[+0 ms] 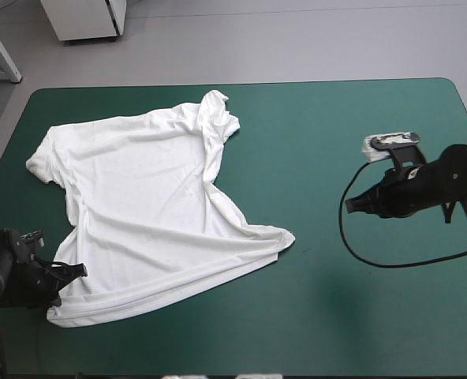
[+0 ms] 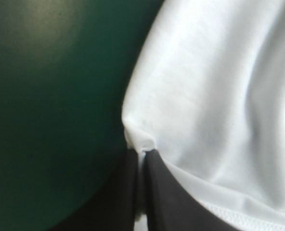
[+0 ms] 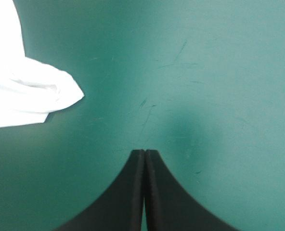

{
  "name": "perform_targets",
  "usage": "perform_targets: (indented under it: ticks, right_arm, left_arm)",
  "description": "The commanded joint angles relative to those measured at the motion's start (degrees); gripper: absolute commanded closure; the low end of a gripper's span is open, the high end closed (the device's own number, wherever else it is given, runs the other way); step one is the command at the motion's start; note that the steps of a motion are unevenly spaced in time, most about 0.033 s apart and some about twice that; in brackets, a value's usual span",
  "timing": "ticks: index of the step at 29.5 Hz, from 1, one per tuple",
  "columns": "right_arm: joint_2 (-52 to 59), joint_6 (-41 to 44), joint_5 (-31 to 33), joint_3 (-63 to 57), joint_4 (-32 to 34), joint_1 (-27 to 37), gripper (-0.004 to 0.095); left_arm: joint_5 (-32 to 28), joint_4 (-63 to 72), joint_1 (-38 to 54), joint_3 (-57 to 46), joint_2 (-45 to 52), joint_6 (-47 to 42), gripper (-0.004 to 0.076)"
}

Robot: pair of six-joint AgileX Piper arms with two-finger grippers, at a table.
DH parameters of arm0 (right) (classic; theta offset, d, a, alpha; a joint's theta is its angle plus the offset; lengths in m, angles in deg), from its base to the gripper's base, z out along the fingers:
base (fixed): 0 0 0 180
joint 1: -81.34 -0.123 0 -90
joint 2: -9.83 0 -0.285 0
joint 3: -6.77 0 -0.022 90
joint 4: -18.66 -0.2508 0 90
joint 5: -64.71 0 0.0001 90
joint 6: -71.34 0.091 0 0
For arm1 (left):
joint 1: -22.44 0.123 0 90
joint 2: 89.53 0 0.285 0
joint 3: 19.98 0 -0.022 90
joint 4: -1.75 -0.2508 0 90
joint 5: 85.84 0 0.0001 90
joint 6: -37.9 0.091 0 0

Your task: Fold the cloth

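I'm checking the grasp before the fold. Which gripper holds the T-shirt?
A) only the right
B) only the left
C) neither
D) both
B: the left gripper is shut on a pinched corner of the T-shirt, while the right gripper is shut on nothing over the bare cover, with the shirt off to its side.

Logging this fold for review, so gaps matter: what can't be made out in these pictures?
Left wrist view: how much T-shirt the left tool pinches; its shut fingers hide it.
Right wrist view: most of the T-shirt, cut off by the edge.
High view: the T-shirt's second sleeve, lost where it bunches.
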State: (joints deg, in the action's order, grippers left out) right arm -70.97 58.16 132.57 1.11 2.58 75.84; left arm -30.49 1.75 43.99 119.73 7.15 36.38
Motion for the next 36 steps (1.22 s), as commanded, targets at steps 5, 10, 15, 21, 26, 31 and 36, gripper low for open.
perform_targets:
  ticks: [5,10,15,21,26,31,36]
  right_arm:
    - [-2.5,4.4,-5.7,1.8,5.9,-18.6,0.0857]
    - [-8.2,3.1,-5.7,1.8,3.7,-24.7,0.0467]
    - [-13.5,4.3,-6.2,3.5,2.1,-25.2,0.0308]
    - [-18.3,2.5,-10.8,5.3,2.0,-25.2,0.046]
    - [-22.3,2.6,-12.9,4.8,1.1,-25.2,0.0463]
    - [-25.6,2.6,-16.5,4.8,2.0,-25.2,0.0498]
    - [-28.7,2.6,-16.0,4.7,2.1,-25.2,0.0532]
  left_arm:
    - [-6.0,-0.5,0.1,-3.6,-2.3,-1.0,0.0733]
    - [-6.2,1.2,0.1,-3.6,-2.3,-0.8,0.0733]
    - [-6.2,1.8,0.1,-3.6,-2.3,-0.6,0.0733]
    - [-6.7,2.0,0.1,-3.6,-2.3,-0.6,0.0733]
    - [-6.7,2.0,0.1,-3.6,-2.3,-0.6,0.0733]
    - [-7.2,2.0,0.1,-3.6,-2.3,-0.6,0.0733]
    - [-7.8,2.4,0.1,-3.6,-2.3,-0.6,0.0733]
